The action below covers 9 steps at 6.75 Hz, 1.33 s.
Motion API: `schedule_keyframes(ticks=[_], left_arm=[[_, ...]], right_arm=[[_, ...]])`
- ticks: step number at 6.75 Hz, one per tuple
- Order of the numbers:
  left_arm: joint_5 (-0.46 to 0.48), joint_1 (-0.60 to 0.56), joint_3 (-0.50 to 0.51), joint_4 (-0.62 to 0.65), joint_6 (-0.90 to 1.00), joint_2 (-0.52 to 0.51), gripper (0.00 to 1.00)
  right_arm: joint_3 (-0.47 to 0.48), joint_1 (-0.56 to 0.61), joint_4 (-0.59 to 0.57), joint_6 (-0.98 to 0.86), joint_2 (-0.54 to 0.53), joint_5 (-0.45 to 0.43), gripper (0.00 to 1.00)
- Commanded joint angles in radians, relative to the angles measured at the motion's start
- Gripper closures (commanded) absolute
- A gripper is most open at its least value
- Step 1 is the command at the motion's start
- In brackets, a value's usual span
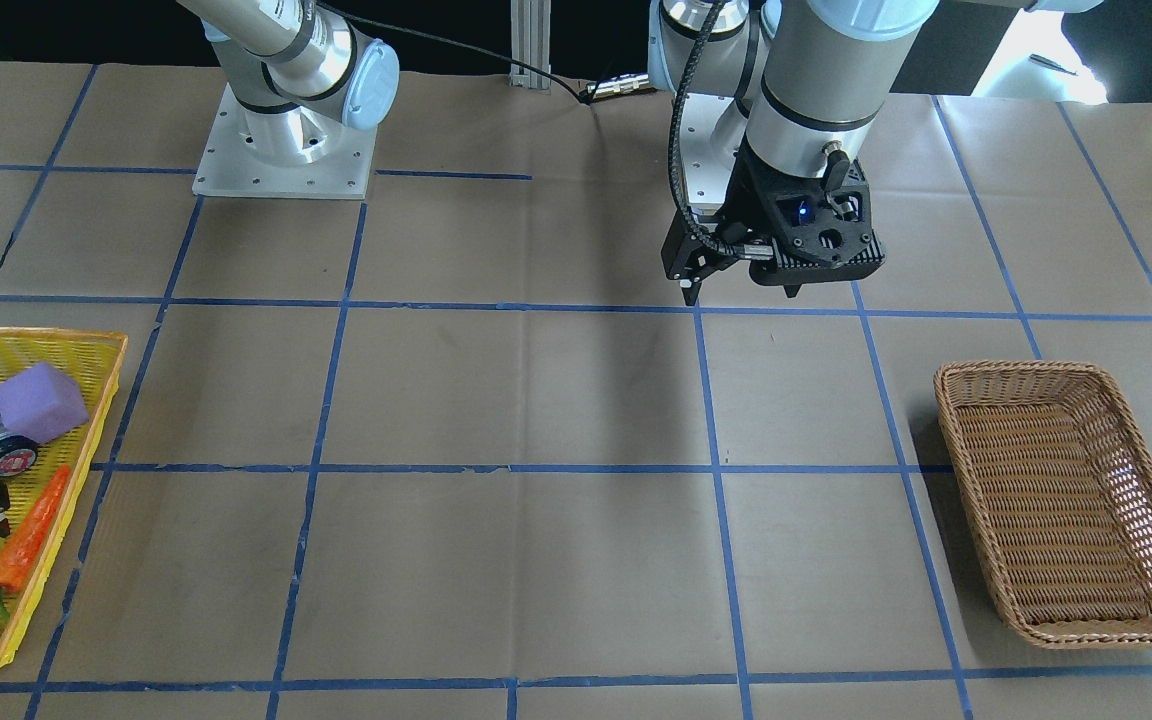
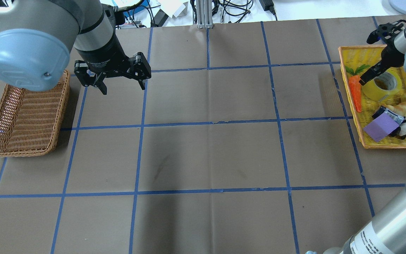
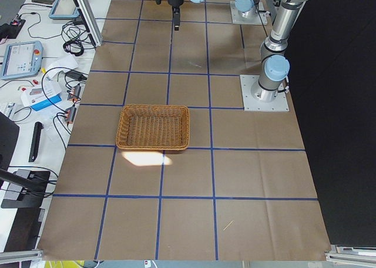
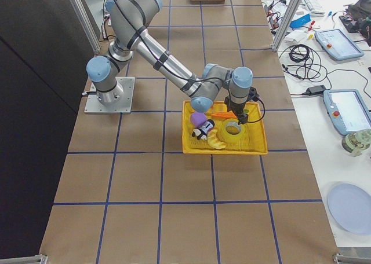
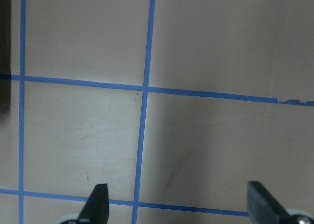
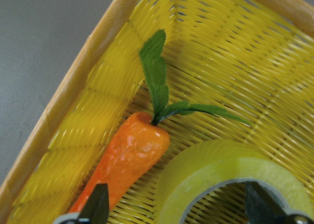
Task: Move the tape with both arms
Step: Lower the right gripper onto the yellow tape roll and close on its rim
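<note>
Table (image 2: 206,155): brown paper ruled in blue lines was spread over it. A wicker basket (image 2: 19,153) was set at one end and a yellow tray (image 2: 389,146) at the other, well apart.
Arms: the left arm (image 2: 90,21) was held above the table just beside the basket. The right arm (image 4: 168,64) was reached out over the tray.
Tray: the tape (image 2: 374,91), a carrot (image 2: 355,92), a purple block (image 2: 379,128) and a few smaller items were held in it.
Tape: it was laid flat, hole upward, in the half of the tray farther from the robot. The carrot lay just beside it, whether touching could not be told.
Grippers: the left gripper (image 2: 123,88) was seen with its fingers spread and nothing between them. The right gripper (image 6: 179,207) was likewise spread, hung low over the tape, with one tip above the carrot and the other above the core hole.
Step in hand: the pickup by the right gripper was judged not yet made. The outer tip would best be shifted off the carrot into the gap beside the roll. The roll's wall could then be pinched alone and lifted straight up, with the opposite side of the ring left free for the left gripper.
Writing: white print was seen on the left arm's black collar and on a sleeve of the right arm, too small to be read. No brand could be made out on the tape.
</note>
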Motion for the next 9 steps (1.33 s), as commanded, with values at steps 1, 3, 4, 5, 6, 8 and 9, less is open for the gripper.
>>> schedule_keyframes(ticks=[1,3,4,5,6,8,9], left_arm=[[0.001,0.0,0.0,0.0,0.0,0.0,0.0],[0.001,0.0,0.0,0.0,0.0,0.0,0.0],[0.001,0.0,0.0,0.0,0.0,0.0,0.0],[0.001,0.0,0.0,0.0,0.0,0.0,0.0],[0.001,0.0,0.0,0.0,0.0,0.0,0.0],[0.001,0.0,0.0,0.0,0.0,0.0,0.0],[0.001,0.0,0.0,0.0,0.0,0.0,0.0]], right_arm=[[0.007,-0.002,0.004,0.013,0.002,-0.002,0.12],[0.007,-0.004,0.006,0.018,0.001,-0.002,0.12],[0.007,-0.004,0.006,0.019,0.001,-0.002,0.12],[0.007,-0.004,0.006,0.018,-0.001,-0.002,0.12],[0.007,-0.004,0.006,0.019,-0.001,-0.002,0.12],[0.008,-0.004,0.006,0.036,0.005,-0.017,0.38],[0.008,-0.004,0.039,0.042,0.007,-0.019,0.68]])
